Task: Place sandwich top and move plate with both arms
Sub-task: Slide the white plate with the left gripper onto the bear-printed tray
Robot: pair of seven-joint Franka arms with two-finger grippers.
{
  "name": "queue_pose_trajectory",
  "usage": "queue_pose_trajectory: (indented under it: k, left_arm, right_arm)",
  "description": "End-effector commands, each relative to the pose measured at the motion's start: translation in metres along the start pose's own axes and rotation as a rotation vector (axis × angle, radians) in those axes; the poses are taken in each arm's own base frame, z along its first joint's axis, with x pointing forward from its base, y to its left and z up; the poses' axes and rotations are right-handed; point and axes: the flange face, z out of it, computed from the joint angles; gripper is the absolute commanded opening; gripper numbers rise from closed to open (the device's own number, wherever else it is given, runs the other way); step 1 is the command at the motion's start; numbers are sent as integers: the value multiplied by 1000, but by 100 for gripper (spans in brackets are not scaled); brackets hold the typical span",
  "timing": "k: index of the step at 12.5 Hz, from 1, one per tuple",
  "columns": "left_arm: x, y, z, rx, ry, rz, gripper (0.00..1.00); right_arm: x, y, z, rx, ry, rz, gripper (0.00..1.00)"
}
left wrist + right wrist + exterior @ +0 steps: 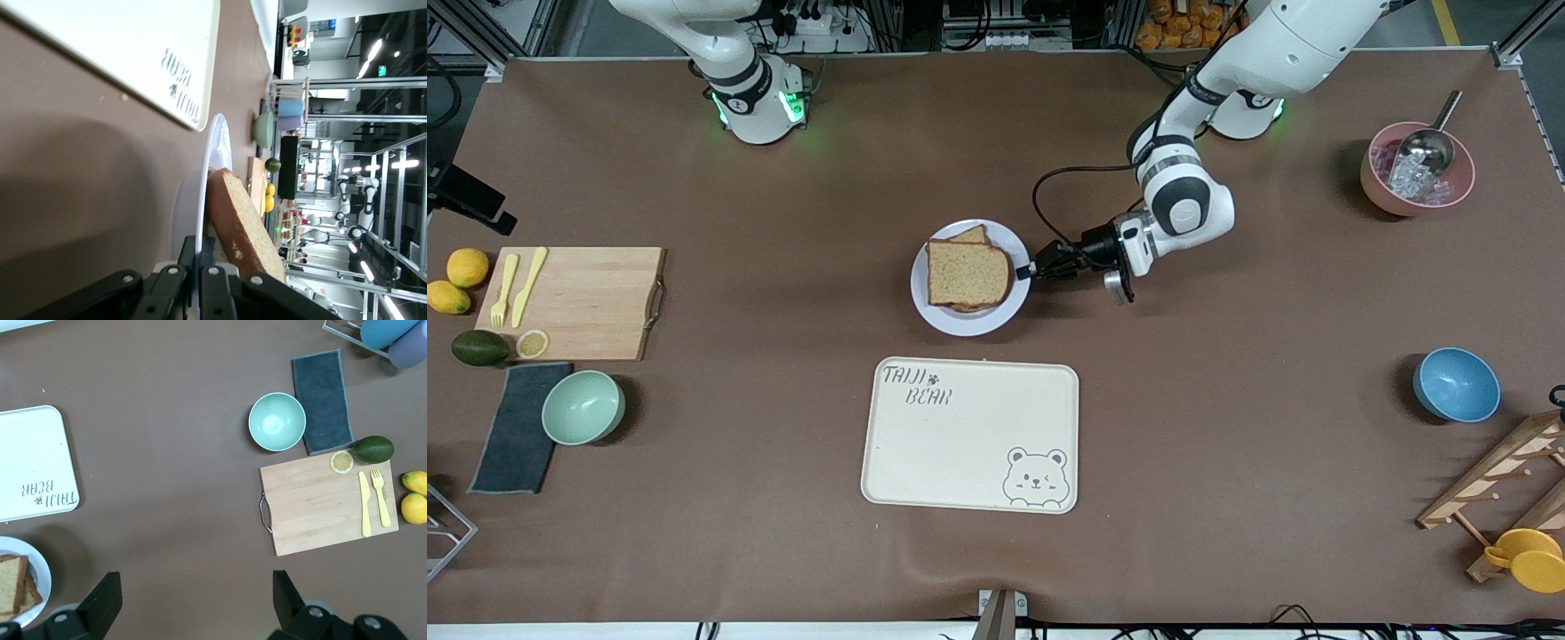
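Note:
The plate is held up over mid-table, farther from the front camera than the tray. The sandwich top lies flat on a stack on it; a lower slice peeks out beneath. My left gripper is shut on the plate's rim at the left arm's end. In the left wrist view my left gripper pinches the thin rim, with the bread beside it. My right gripper is open and empty, high over bare table; its view shows the plate and bread at the edge. The right arm waits.
The cream bear-printed tray lies just nearer to the front camera than the plate. A cutting board and green bowl sit toward the right arm's end. A blue bowl, pink bowl and wooden rack sit toward the left arm's end.

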Motion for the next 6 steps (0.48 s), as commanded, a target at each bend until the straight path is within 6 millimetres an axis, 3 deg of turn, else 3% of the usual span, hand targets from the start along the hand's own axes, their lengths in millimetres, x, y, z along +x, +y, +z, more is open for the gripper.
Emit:
queue_pose_trajectory:
  k: [1,6]
  left_arm:
    - [33,7,9,-74,69,2,0]
    - [103,5,-10,-129,193,-14,0]
  right_arm:
    - [-5,3,-7,-17,7,-7,100]
    - [-4,4,-5,-17,7,-4,100]
